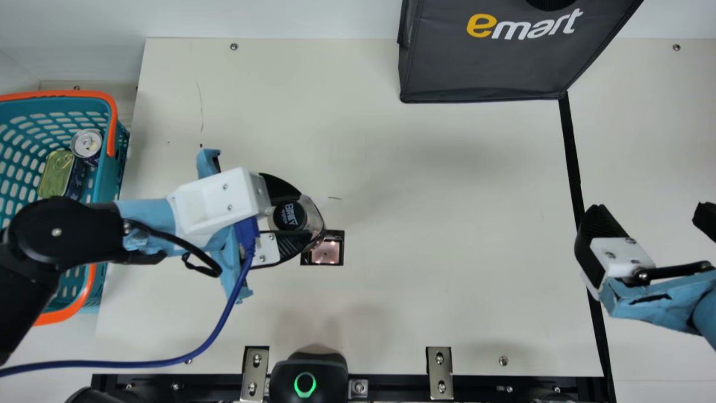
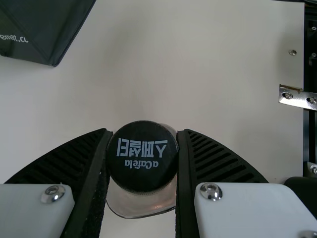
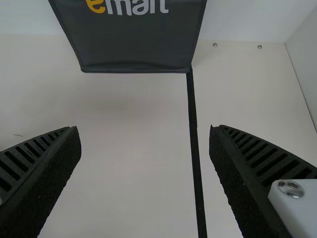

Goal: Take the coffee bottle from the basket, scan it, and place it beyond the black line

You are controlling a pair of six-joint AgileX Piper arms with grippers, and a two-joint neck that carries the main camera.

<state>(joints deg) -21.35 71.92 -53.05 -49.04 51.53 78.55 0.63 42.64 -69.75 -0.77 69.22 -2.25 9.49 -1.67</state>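
the left gripper (image 1: pixel 305 217) is pinching the coffee bottle (image 1: pixel 290 216) between its two ribbed fingers, with the black cap facing the camera. close to these fingertips, on the side nearer the robot, a square scanner window (image 1: pixel 326 254) is set into the cream table (image 1: pixel 425 268), and it shines a little pinkish. to the left of this gripper stands the teal basket (image 1: pixel 103 187), holding a drink can (image 1: pixel 87 144) and a flat tin (image 1: pixel 56 173). well ahead of it, to the right, is a dark grey bag (image 1: pixel 481 70), and behind the table rises a white wall (image 1: pixel 279 17). the right gripper (image 1: pixel 649 208) has its fingers spread apart, with nothing between them; in the right wrist view the black line (image 1: pixel 570 157) runs on the table between these fingers.
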